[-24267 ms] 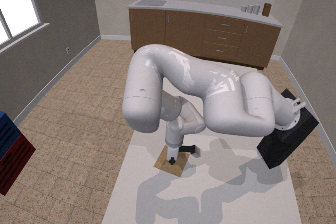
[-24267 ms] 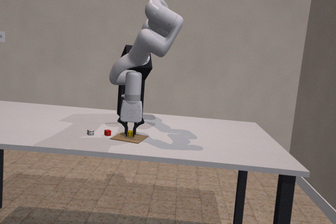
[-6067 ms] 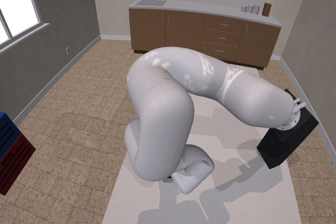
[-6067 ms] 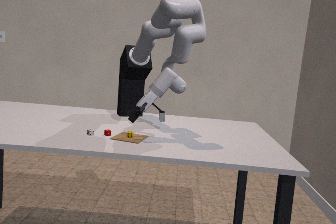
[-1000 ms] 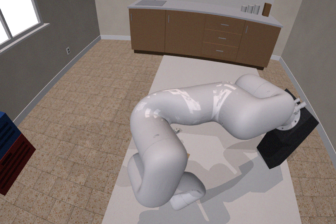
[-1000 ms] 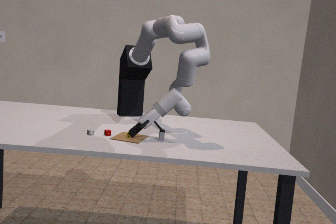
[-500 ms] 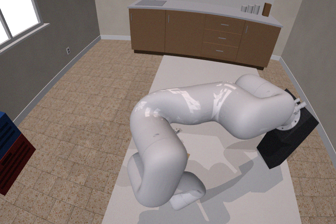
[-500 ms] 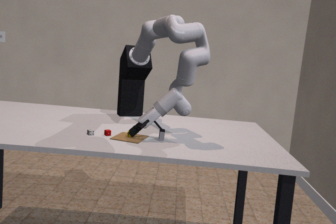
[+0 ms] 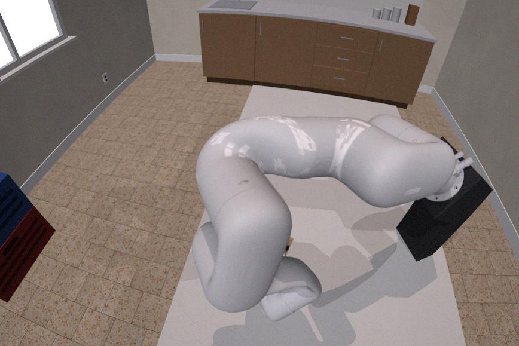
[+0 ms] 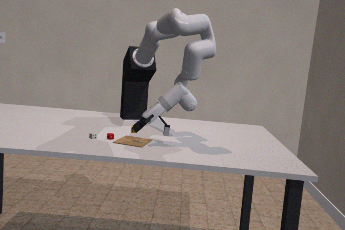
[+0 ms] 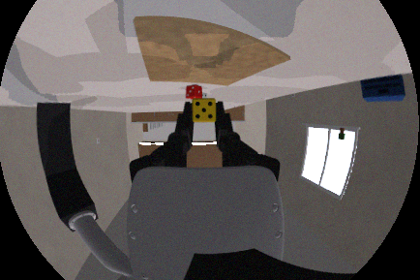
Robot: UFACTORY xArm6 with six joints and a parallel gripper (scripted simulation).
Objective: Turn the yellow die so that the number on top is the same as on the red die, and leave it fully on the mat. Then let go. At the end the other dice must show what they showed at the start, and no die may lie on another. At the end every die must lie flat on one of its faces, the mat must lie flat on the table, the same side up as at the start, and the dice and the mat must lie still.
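My gripper [image 10: 134, 130] is shut on the yellow die [image 11: 204, 109] and holds it in the air a little above the table, over the tan mat [image 10: 132, 140]. The die shows between the black fingers in the wrist view, with a face of several dots toward the camera. The mat also shows in the wrist view [image 11: 208, 50]. The red die [image 10: 110, 136] lies on the table left of the mat; it peeks past the yellow die in the wrist view [image 11: 194, 91]. In the top view the arm hides the dice and most of the mat.
A white die [image 10: 92, 135] lies on the table left of the red die. The black arm pedestal [image 10: 136, 87] stands behind the mat. A small grey block [image 10: 166, 130] on my arm hangs in the air right of the gripper.
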